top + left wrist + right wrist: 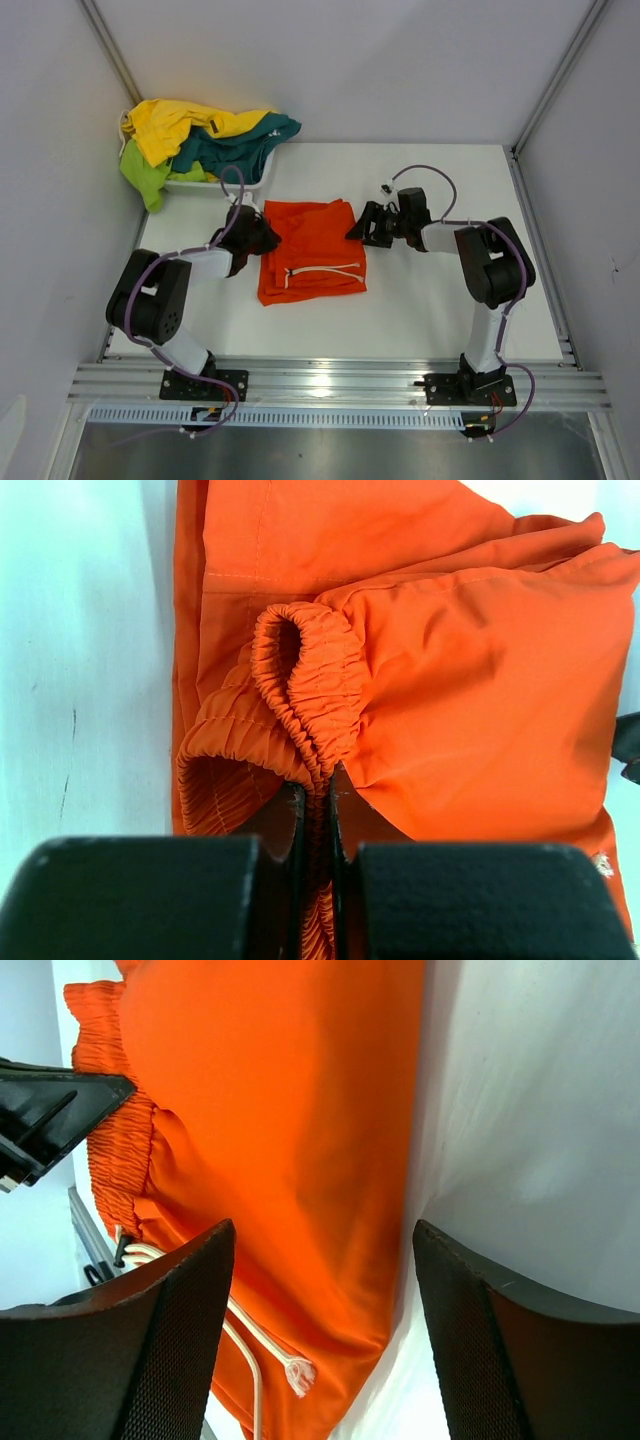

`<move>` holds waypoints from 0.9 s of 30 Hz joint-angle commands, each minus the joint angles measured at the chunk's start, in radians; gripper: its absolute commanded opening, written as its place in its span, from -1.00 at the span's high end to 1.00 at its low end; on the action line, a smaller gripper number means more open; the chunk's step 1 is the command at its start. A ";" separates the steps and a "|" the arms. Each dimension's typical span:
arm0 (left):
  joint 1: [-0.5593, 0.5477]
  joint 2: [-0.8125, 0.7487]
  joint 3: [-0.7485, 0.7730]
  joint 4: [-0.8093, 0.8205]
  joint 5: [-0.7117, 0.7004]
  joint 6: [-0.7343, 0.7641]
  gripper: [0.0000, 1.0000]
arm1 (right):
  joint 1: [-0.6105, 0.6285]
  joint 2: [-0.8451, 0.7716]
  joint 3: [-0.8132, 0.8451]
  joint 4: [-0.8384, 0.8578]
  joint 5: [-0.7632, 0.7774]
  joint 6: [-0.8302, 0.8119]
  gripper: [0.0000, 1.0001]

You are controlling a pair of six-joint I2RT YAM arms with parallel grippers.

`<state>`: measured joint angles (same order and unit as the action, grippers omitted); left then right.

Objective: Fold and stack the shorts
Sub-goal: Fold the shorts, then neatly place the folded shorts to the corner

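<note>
The orange shorts [312, 250] lie in the middle of the tabletop [430, 290], partly doubled over into a rough rectangle, with the white drawstring [325, 272] trailing across the near half. The elastic waistband [305, 680] bunches up in a loop at the left edge. There the left hand [258, 236] is clamped tight on the gathered band, its jaws pressed together with only fabric between them. This looks like a brief hold meant to tug that edge straight. The right hand [360, 228] sits at the opposite, right edge of the shorts with its jaws spread wide. It grips nothing and is low by the cloth's border, probably ready to pin or pinch that side so the cloth does not slide. The loose drawstring and the puckered waistband could spoil a flat fold, and the cord end lies close to the right hand's fingers. Beyond the left arm, at the far left corner, a white basket [225, 187] holds the other shorts heaped together: a yellow pair [175, 125], a teal pair [245, 140] and a lime-green pair [145, 175] spilling over its rim. They are well apart from the orange pair and not yet folded.
</note>
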<state>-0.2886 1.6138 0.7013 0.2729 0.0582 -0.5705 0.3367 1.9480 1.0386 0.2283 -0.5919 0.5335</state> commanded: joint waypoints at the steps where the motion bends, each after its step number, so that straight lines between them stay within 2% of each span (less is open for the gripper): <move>1: 0.026 0.006 -0.005 0.045 0.032 0.018 1.00 | -0.005 0.037 0.020 0.037 -0.034 0.005 -0.47; 5: 0.055 0.043 -0.002 0.077 0.118 0.034 1.00 | -0.008 0.072 0.038 0.060 -0.068 0.011 -0.38; 6: 0.066 0.064 -0.017 0.142 0.199 0.024 1.00 | -0.007 0.090 0.044 0.069 -0.075 0.019 -0.37; 9: 0.108 0.095 -0.045 0.259 0.301 0.001 1.00 | -0.005 0.117 0.052 0.097 -0.100 0.031 -0.29; 13: 0.109 0.081 -0.048 0.243 0.289 0.011 1.00 | 0.010 0.134 0.058 0.106 -0.103 0.031 -0.26; 16: 0.106 0.063 -0.046 0.201 0.256 0.018 0.99 | 0.025 0.138 0.063 0.108 -0.097 0.029 -0.12; 17: 0.105 0.037 -0.037 0.163 0.229 0.029 0.90 | 0.028 0.140 0.069 0.103 -0.092 0.029 0.02; 18: 0.105 0.037 -0.037 0.163 0.229 0.034 0.72 | 0.030 0.140 0.069 0.102 -0.092 0.029 0.02; 19: 0.103 0.026 -0.036 0.129 0.200 0.038 0.49 | 0.031 0.140 0.072 0.100 -0.089 0.029 0.18; 20: 0.101 0.002 -0.033 0.115 0.187 0.047 0.32 | 0.030 0.140 0.072 0.101 -0.085 0.033 0.21; 21: 0.100 -0.012 -0.036 0.106 0.175 0.050 0.07 | 0.028 0.138 0.074 0.101 -0.083 0.034 0.28; 22: 0.100 -0.026 -0.039 0.088 0.161 0.050 -0.07 | 0.025 0.137 0.080 0.097 -0.080 0.036 0.42; 23: 0.100 -0.053 -0.036 0.078 0.141 0.055 -0.20 | 0.022 0.135 0.083 0.094 -0.079 0.036 0.48; 24: 0.100 -0.066 -0.036 0.066 0.135 0.058 -0.43 | 0.022 0.135 0.086 0.089 -0.078 0.037 0.56; 27: 0.097 -0.116 -0.023 0.017 0.117 0.064 -0.68 | 0.018 0.134 0.107 0.060 -0.068 0.031 0.81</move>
<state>-0.1875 1.5738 0.6640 0.3336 0.2188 -0.5331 0.3580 2.0712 1.0954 0.3069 -0.6765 0.5743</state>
